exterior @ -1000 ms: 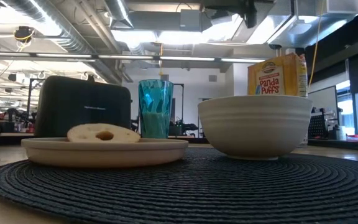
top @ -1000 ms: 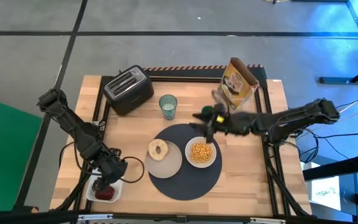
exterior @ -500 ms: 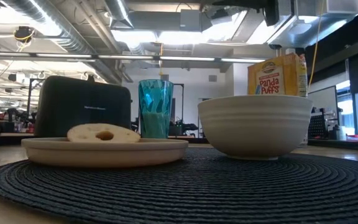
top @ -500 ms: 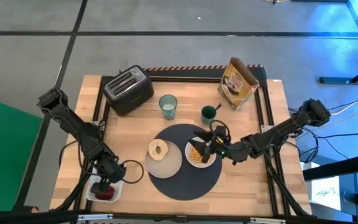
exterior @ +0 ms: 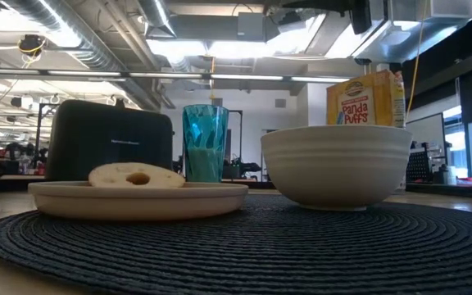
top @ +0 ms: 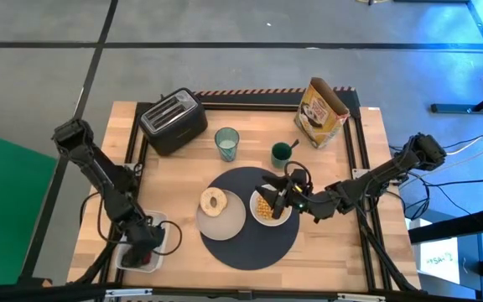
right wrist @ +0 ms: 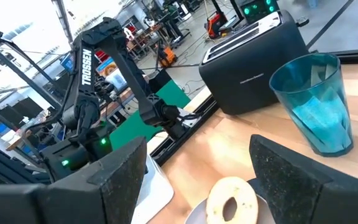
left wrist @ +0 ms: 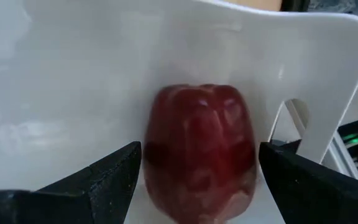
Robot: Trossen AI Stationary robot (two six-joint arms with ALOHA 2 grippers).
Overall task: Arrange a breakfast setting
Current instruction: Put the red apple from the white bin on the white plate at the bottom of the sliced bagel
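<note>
A small red fruit [left wrist: 199,186] lies on its side in the white tray [left wrist: 73,81] at the table's near left. My left gripper [left wrist: 199,158] points down over it, open, with one finger on either side of the fruit and apart from it. On the round dark mat [top: 250,239] stand the beige plate [top: 229,220] with the bagel [top: 214,201] and the white bowl [top: 267,214] of yellow cereal. My right gripper [top: 275,200] hovers open over the bowl, holding nothing. The bluish glass [top: 226,143] stands beyond the mat.
The black toaster [top: 173,121] stands at the far left and a cereal box [top: 324,111] at the far right. A dark green cup [top: 281,154] sits between the glass and the box. Bare wood lies to the right of the mat.
My left gripper has sunk toward the tray and shifted toward the table's near edge, turning a little. My right gripper has swung from beside the green cup toward the near edge and stopped over the bowl.
</note>
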